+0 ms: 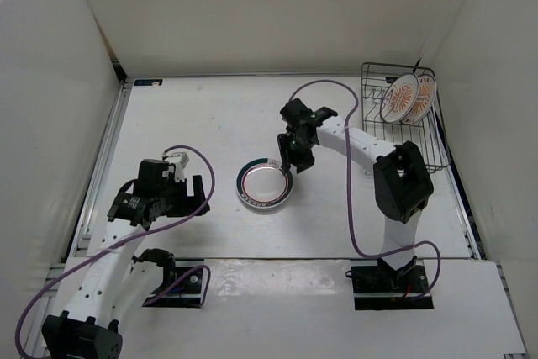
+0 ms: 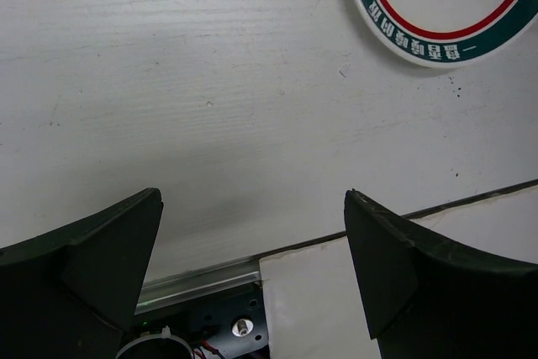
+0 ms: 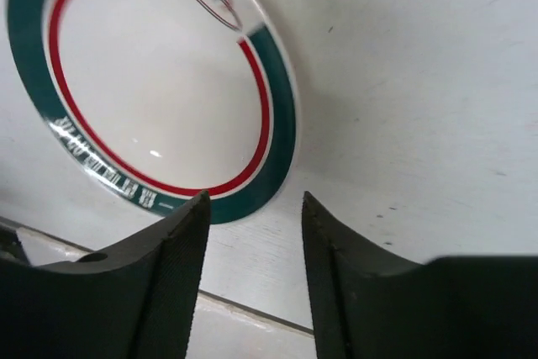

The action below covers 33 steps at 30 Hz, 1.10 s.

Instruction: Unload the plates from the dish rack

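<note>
Nearest, down by the arm bases: left tool (image 1: 192, 195), spread wide, empty, idle over bare table (image 1: 210, 124). Further in, mid-table: teal-and-pink-ringed plate (image 1: 266, 184), lying flat, out of the rack. Just at its far-right edge: right tool (image 1: 292, 161), parted, gripping nothing, tips low beside the rim. Farthest, in the back-right corner: black wire dish rack (image 1: 424, 145), holding two orange sunburst plates (image 1: 409, 97) upright on edge, overlapping.

Looks like one plate of three unloaded, with the set-down step closing. Calls next for lifting clear of the teal plate, swinging right to the rack, and pinching the nearer sunburst plate by its upper rim without knocking its neighbour.

Shows only from overhead: rack and both waiting plates. Shows only from the right wrist: nothing between the parted jaws, teal rim just beside one pad, contact hard to judge. Adds from the left wrist: seam (image 2: 361, 224) along the table's near edge, under the open tips.
</note>
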Tool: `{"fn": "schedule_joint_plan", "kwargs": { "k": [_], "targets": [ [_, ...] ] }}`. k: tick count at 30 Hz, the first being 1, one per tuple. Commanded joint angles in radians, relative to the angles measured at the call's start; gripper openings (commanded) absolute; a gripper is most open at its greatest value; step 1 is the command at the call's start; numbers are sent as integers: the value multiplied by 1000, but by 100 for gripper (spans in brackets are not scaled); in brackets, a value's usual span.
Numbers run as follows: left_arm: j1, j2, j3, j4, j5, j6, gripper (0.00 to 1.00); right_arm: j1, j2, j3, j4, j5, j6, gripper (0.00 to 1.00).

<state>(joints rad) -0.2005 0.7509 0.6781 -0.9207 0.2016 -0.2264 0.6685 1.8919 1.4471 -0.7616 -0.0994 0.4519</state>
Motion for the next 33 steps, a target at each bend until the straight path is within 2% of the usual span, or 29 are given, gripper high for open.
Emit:
{"fn": "schedule_joint_plan", "kwargs": {
  "k": [1, 4, 6, 7, 8, 10, 11, 13, 14, 17, 22, 23, 28, 33],
  "targets": [
    [-2, -18, 9, -7, -11, 2, 100, -10, -7, 146, -191, 162, -94, 52],
    [-2, -22, 6, -6, -10, 1, 100, -45, -23, 274, -261, 328, -133, 66],
    [-1, -24, 6, -6, -8, 1, 100, -69, -43, 395, -280, 348, -171, 73],
    [0, -30, 6, -7, -8, -2, 100, -114, -40, 435, -288, 342, -203, 73],
    [-2, -28, 5, -7, -7, 1, 100, -133, -16, 575, -333, 337, -208, 71],
    [-2, -28, 5, -6, -8, 1, 100, -194, 25, 672, -363, 322, -206, 67],
    [-2, -33, 5, -7, -7, 1, 100, -240, 50, 770, -381, 322, -202, 62],
    [-2, -35, 5, -7, -7, -1, 100, -323, 59, 786, -372, 317, -148, 58],
    [-4, -39, 5, -9, -4, -1, 100, -410, 52, 773, -349, 307, -122, 58],
    [-5, -48, 2, -6, -8, -2, 100, -518, 9, 675, -254, 274, -64, 56],
    [-10, -70, -3, -1, -10, -4, 100, -656, 4, 633, -147, 398, -67, 57],
    [-11, -76, -5, -3, -8, -4, 100, -658, 10, 633, -137, 444, -67, 57],
    [-14, -81, -6, -1, -4, -5, 100, -727, 88, 703, -65, 478, -78, 57],
    [-22, -84, -9, 2, -8, -5, 100, -747, 162, 746, -84, 503, -98, 56]
  ]
}}
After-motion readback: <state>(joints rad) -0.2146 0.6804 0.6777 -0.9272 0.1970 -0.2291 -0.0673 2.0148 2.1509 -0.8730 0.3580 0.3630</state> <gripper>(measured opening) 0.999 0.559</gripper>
